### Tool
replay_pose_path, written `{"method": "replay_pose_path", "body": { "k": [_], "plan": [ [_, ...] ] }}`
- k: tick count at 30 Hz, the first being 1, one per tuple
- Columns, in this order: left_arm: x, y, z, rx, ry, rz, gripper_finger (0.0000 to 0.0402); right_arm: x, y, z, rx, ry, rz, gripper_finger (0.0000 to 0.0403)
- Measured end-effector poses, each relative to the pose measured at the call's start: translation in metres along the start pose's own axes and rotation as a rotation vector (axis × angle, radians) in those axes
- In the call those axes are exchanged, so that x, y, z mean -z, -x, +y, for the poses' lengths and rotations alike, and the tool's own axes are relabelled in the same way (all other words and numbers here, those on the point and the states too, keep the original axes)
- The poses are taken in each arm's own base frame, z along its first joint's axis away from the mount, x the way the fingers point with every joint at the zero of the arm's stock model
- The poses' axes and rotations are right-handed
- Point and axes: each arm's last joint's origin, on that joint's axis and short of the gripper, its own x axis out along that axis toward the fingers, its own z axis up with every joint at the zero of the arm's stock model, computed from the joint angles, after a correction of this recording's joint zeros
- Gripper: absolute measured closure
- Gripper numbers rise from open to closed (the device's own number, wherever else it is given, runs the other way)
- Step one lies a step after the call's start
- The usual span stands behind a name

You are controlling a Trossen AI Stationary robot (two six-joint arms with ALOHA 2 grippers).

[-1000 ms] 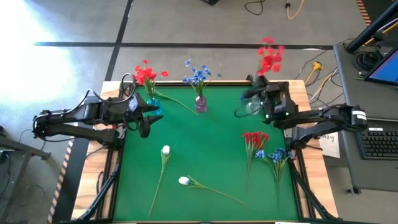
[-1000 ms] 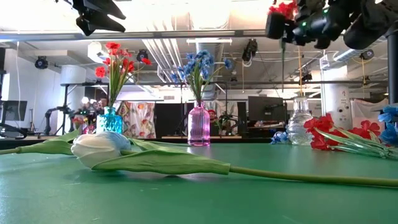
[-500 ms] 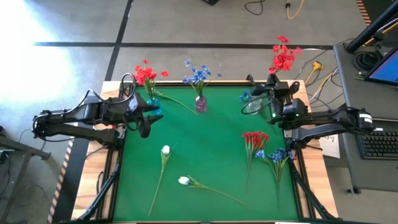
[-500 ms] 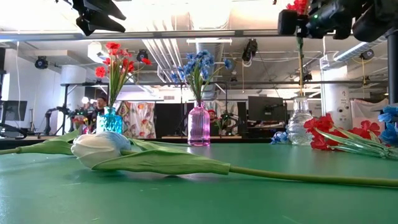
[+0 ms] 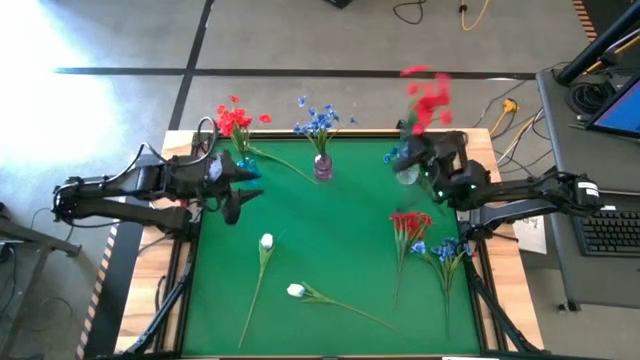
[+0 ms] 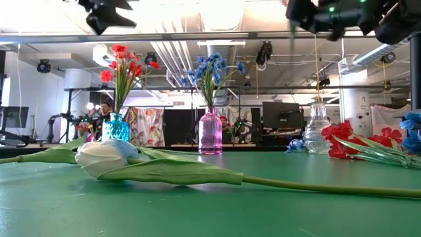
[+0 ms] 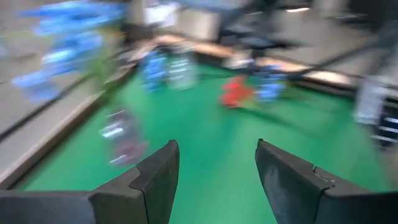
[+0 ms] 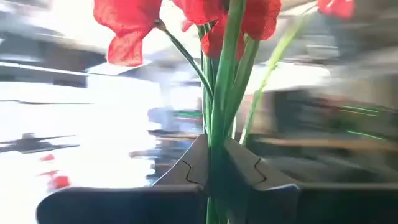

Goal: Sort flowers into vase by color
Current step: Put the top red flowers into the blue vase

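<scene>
Red stem lifted clear for the vases

Green worktop point(image 5: 340, 230) fills the frame's centre; 3 vases line its upper edge. Upper right, right gripper point(image 8: 211, 163), jaws clamped on red flower point(image 5: 430, 95), raised to clear rims. Left gripper point(image 7: 214, 165) waits, jaws apart, empty.

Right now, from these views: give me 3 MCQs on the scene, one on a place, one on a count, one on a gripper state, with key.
1. Where is the pink vase?
A. far edge of the green mat, middle
B. near right corner
C. off the table

2. How many white flowers lie on the mat?
A. none
B. two
C. four

3. What is the right gripper doing?
A. open, empty
B. shut on the red flower stem
C. shut on a vase

Key: 1 A, it stands mid-way along the far edge. 2 B, one white flower and another. 3 B, its fingers pinch the green stem under the red flower.
</scene>
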Motion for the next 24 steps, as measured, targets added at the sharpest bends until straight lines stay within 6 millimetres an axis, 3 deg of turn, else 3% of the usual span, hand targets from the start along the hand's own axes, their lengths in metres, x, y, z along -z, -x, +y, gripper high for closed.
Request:
{"method": "replay_pose_path", "body": {
  "k": [4, 7, 14, 24],
  "plan": [
    [-0.003, -0.016, -0.007, 0.168, -0.054, -0.103, 0.0203, 0.005, 0.000, 0.016, -0.430, -0.121, -0.008, 0.0385],
    [-0.003, -0.030, -0.010, 0.189, -0.110, -0.172, 0.0203, 0.009, -0.004, 0.028, -0.598, -0.217, 0.064, 0.0385],
    [-0.005, -0.070, -0.015, 0.189, -0.196, -0.247, 0.0203, 0.020, -0.015, 0.062, -0.777, -0.280, 0.210, 0.0385],
    [0.001, -0.121, -0.021, 0.195, -0.195, -0.321, 0.0203, 0.026, -0.032, 0.104, -0.846, -0.223, 0.204, 0.0385]
  ]
}}
